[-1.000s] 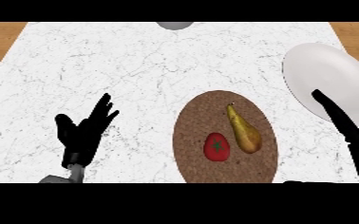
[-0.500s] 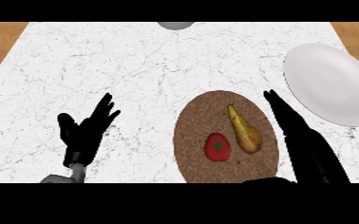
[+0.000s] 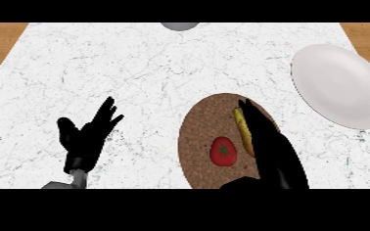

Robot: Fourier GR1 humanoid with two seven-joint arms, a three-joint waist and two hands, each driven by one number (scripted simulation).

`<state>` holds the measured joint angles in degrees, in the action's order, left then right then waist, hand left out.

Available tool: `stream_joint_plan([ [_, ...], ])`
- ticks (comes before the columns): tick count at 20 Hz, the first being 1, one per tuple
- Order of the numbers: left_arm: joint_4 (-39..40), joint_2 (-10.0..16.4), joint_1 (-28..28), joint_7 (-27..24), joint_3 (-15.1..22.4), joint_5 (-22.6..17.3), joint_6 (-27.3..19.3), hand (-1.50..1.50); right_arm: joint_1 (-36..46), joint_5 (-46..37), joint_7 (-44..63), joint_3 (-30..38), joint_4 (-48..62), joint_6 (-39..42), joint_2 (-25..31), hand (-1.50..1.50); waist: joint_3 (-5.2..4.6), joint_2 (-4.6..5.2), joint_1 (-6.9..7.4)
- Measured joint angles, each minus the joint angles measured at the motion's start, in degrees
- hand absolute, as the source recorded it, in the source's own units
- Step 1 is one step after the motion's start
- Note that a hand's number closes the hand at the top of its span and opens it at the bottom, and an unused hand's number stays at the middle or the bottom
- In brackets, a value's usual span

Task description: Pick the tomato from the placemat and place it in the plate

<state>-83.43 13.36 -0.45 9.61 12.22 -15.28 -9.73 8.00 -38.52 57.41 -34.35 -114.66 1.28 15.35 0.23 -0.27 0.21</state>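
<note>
A red tomato (image 3: 223, 151) with a green stem lies on the brown oval placemat (image 3: 202, 132) at the lower middle. My right hand (image 3: 271, 149) stretches over the placemat's right half with straight fingers, just right of the tomato and apart from it. It covers part of a yellow pear-like fruit (image 3: 241, 127) that lies beside the tomato. The white plate (image 3: 334, 84) sits at the right edge, with nothing on it. My left hand (image 3: 85, 138) rests open at the lower left, fingers up.
A grey round object (image 3: 180, 25) shows at the counter's far edge. Wooden strips border the white marble counter (image 3: 130, 68) at the top corners.
My right hand has swung left from beside the plate to over the placemat, now covering part of the yellow fruit. The left hand, tomato and plate have stayed put.
</note>
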Motion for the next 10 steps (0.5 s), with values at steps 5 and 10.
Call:
stream_joint_plan([
  [5, -0.5, -0.4, 0.5, 0.4, -0.9, 0.9, 0.7, 0.0, -0.1, -3.0, -0.5, -0.7, 3.3, 0.2, -3.4, -1.5, 0.03, -0.03, -0.06],
  [10, 0.7, -0.5, 0.1, -0.1, -2.2, 1.2, 2.0, 0.0, -0.3, -7.3, 0.2, -1.7, 6.2, 1.2, -4.7, -1.5, 0.06, -0.03, -0.14],
])
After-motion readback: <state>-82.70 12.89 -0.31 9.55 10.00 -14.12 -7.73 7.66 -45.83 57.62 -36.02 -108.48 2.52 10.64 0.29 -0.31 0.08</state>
